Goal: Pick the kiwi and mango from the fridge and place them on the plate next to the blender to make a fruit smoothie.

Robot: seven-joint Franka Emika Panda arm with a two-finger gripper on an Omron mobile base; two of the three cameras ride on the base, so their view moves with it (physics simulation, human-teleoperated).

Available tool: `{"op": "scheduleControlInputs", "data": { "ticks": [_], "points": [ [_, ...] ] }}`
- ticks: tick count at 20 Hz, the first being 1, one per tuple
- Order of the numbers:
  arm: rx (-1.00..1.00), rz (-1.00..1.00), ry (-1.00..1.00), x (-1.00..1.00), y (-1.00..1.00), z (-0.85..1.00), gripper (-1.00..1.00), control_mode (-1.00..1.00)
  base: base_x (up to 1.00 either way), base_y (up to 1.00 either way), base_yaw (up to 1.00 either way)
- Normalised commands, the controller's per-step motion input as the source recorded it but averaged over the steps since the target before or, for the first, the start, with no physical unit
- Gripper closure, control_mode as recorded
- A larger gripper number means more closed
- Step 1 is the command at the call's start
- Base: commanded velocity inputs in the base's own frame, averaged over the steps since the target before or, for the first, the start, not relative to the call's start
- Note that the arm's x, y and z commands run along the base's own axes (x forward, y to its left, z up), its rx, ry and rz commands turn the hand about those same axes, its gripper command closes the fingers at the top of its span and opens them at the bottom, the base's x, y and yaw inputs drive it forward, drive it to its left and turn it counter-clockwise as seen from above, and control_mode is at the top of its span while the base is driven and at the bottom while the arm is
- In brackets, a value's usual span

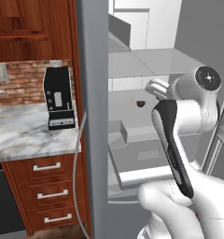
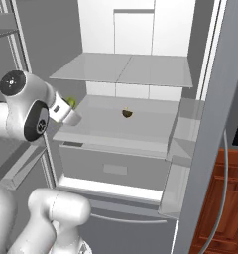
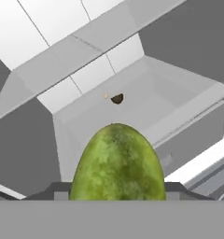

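Right now the gripper (image 3: 116, 198) is clamped on the green mango (image 3: 116, 163), with the small brown kiwi (image 3: 117, 98) at twelve o'clock on the fridge (image 2: 141, 69) shelf.

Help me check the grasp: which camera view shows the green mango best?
The hand view: the mango sits large and centred between the gripper's jaws, with the fridge shelf behind. The right base view gives a green sliver beside the wrist; in the left base view the arm covers it.

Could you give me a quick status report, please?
Claw shut on mango, at open fridge. Kiwi on middle shelf. Nothing in the way.
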Motion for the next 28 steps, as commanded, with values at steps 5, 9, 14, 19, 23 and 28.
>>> {"op": "scheduleControlInputs", "data": {
  "ticks": [5, 9, 14, 19, 23, 28],
  "points": [
    [0.09, -0.08, 0.0, -1.0, 0.12, 0.32, 1.0, -1.0, 0.0, 0.0, 0.0],
    [-0.02, -0.07, 0.03, -0.67, 0.12, 0.0, 1.0, -1.0, 0.0, 0.0, 0.0],
    [0.0, 0.0, 0.01, 0.0, 0.0, 0.0, 1.0, -1.0, 0.0, 0.0, 0.0],
    [0.01, 0.0, 0.04, -0.47, 0.08, -0.03, 1.0, 1.0, -0.2, 0.03, 0.0],
    [0.0, 0.0, 0.0, 0.0, 0.0, 0.0, 1.0, 1.0, -0.96, 0.14, 0.02],
    [0.0, 0.0, 0.0, 0.0, 0.0, 0.0, 1.0, 1.0, -0.66, 0.23, 0.22]
  ]
}}
